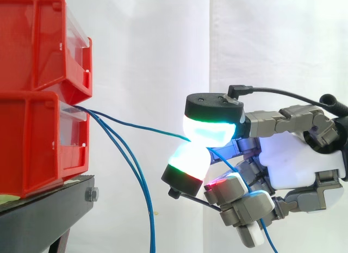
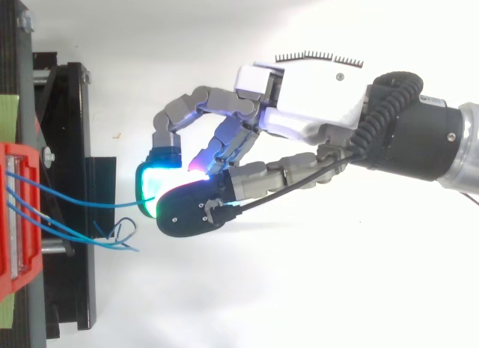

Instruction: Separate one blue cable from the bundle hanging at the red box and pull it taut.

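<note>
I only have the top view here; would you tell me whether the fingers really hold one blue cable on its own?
Observer: Yes. In the side view the hand pinches a single blue cable between two glowing fingers.
Operator: Thank you. Where do the rest go?
Observer: Two other blue cables hang straight down from the front of the lower red bin, apart from the fingers.
Operator: Is the held one taut?
Observer: Not quite; it curves a little between bin and fingers.

- Ahead of the robot hand [image 1: 296, 160], stacked red bins [image 1: 32, 73] and a black stand [image 1: 43, 220] block the way.
- Between, a blue cable [image 1: 152, 129] spans the gap; slack cables [image 1: 144, 190] hang beneath.
- Above the robot hand: open room.
</note>
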